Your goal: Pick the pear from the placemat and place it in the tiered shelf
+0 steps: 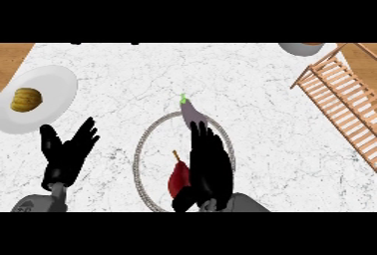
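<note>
A dark red pear (177, 178) with a brown stem lies on the round, grey-rimmed placemat (145, 144) in the middle of the counter. My right hand (211, 167) hovers over the mat just right of the pear, fingers stretched toward the far rim, thumb near the pear's lower end; it is open and hides part of the fruit. A purple eggplant (191, 110) with a green stem lies at the mat's far edge, just beyond my fingertips. The wooden tiered shelf (343, 97) stands at the right. My left hand (65, 153) rests open at the lower left, fingers up.
A white plate (55, 82) with a yellow-brown food item (26, 99) sits at the far left. A grey bowl (300, 48) stands at the top right near the shelf. White marble counter lies between the mat and the shelf.
</note>
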Controlling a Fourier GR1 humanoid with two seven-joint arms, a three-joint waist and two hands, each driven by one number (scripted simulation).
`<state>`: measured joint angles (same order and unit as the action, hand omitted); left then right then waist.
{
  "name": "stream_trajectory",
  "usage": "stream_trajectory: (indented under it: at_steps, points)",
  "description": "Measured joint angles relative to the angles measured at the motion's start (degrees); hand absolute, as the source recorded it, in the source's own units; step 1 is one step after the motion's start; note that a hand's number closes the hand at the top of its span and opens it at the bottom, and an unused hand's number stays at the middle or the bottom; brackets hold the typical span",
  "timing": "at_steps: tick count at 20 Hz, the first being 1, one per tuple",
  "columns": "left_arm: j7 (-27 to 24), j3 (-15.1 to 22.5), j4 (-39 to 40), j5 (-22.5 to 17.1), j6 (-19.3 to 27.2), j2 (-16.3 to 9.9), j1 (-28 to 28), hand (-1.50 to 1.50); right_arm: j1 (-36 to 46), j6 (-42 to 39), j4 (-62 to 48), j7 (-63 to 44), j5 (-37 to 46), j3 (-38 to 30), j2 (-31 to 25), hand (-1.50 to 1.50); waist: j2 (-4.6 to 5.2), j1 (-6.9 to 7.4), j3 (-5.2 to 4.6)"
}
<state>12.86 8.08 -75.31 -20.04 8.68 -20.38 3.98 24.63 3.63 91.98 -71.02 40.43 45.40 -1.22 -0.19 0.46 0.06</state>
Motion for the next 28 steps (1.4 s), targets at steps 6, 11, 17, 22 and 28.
stream_trajectory:
  at_steps: [6, 11, 17, 22, 28]
  points:
    - [0.1, -0.4, -0.3, 0.3, -0.4, 0.1, 0.0, 0.00, -0.6, 2.0, -3.3, 0.3, 0.5, 2.3, 0.0, -1.50, 0.06, 0.15, -0.04]
    - [-0.4, -0.5, -0.8, 0.8, -0.3, 0.7, -0.9, 0.00, -0.5, 3.1, -5.6, 0.0, 1.4, 3.2, 0.0, -1.50, 0.00, 0.21, 0.00]
    - [1.5, -0.9, -1.4, 0.7, -0.7, 0.4, -0.7, 0.00, 0.2, 4.6, -9.5, 0.4, 2.5, 3.3, 0.0, -1.50, 0.07, 0.27, -0.05]
    - [1.0, -1.3, -1.3, 1.4, -0.7, 0.7, -0.9, 0.00, 0.5, 7.7, -13.2, 2.4, 2.4, 3.3, 0.4, -1.50, 0.04, 0.41, -0.01]
    - [0.0, -1.9, -0.3, 1.7, -2.0, 1.2, -0.7, 0.00, 3.1, 11.1, -18.2, 4.3, 0.5, 3.2, 0.6, -1.50, 0.05, 0.56, 0.10]
